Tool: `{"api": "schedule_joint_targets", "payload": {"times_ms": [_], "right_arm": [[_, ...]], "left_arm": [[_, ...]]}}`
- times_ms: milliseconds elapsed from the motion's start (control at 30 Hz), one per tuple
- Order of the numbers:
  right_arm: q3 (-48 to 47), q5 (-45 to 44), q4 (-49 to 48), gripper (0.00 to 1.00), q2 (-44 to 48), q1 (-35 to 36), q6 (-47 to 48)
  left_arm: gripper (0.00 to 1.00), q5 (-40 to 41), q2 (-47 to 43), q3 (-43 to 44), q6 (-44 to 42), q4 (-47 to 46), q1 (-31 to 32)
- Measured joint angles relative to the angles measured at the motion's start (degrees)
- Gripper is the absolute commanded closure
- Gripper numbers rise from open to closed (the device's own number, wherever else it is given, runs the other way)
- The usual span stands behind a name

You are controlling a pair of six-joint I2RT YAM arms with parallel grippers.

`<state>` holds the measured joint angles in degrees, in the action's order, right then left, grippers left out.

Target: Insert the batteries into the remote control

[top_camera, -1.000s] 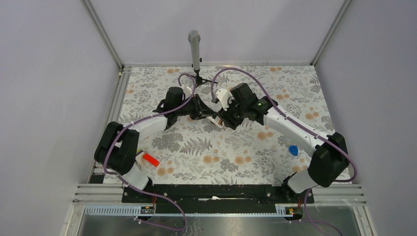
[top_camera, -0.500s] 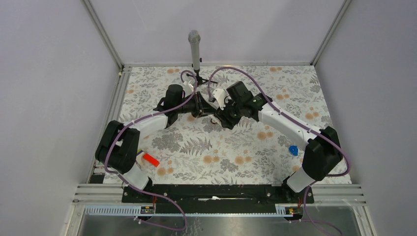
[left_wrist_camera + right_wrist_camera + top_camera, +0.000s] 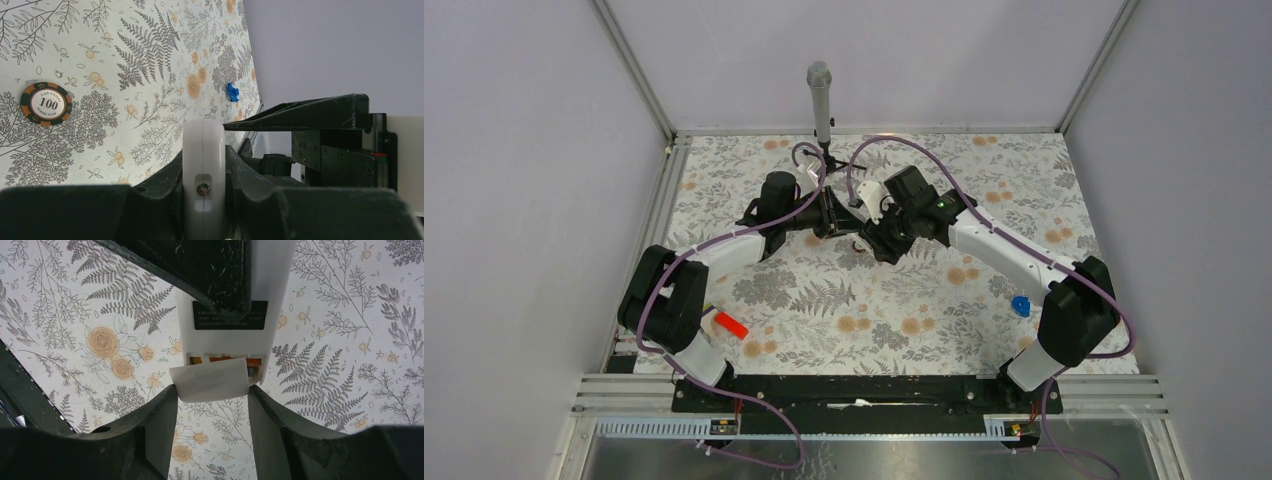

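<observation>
My left gripper point(image 3: 203, 172) is shut on the remote control point(image 3: 202, 140), seen edge-on as a white slab between the jaws. In the right wrist view the remote's white back point(image 3: 280, 315) with a black label hangs above the table. The batteries point(image 3: 220, 359) show as orange bits in its open compartment. My right gripper point(image 3: 212, 392) is shut on a small white battery cover point(image 3: 210, 377), held at the compartment's mouth and partly hiding the batteries. In the top view the left gripper point(image 3: 839, 222) and right gripper point(image 3: 871, 240) meet at mid-table, hiding the remote.
A poker chip point(image 3: 46, 103) lies on the floral tablecloth. A small blue piece point(image 3: 1020, 305) lies at the right. A red-and-white block point(image 3: 727, 325) sits by the left arm's base. A microphone stand point(image 3: 821, 100) stands at the back, with cage walls all round.
The right arm's elbow swung left and slightly farther back, but its gripper barely moved, staying against the left gripper and the remote. The left arm has barely moved.
</observation>
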<state>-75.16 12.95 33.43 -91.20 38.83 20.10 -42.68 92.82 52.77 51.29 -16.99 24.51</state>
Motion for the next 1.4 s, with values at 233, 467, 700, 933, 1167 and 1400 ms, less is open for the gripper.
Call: {"api": "schedule_joint_targets", "payload": {"times_ms": [233,467,700,933,1167,1400], "right_arm": [[0.0,0.0,0.7,0.50,-0.3,0.0,-0.5],[0.0,-0.4,0.6,0.50,-0.3,0.0,-0.9],[0.0,-0.4,0.5,0.50,-0.3,-0.1,-1.2],[0.0,-0.5,0.5,0.50,-0.4,-0.3,-1.7],[-0.1,-0.5,0.5,0.50,-0.7,-0.3,-2.0],[-0.8,-1.5,0.3,0.50,-0.9,-0.4,-2.5]], "left_arm": [[1.00,0.1,-0.1,-0.3,-0.5,-0.2,0.0],[1.00,0.0,-0.2,-0.4,-1.1,-0.2,0.0],[1.00,0.1,-0.2,-0.4,-1.6,-0.1,0.0],[1.00,0.0,-0.2,-0.4,-1.8,0.2,0.0],[1.00,0.0,-0.2,-0.4,-1.8,0.2,0.0],[1.00,-0.2,-0.2,-0.8,-1.8,-0.6,0.0]]}}
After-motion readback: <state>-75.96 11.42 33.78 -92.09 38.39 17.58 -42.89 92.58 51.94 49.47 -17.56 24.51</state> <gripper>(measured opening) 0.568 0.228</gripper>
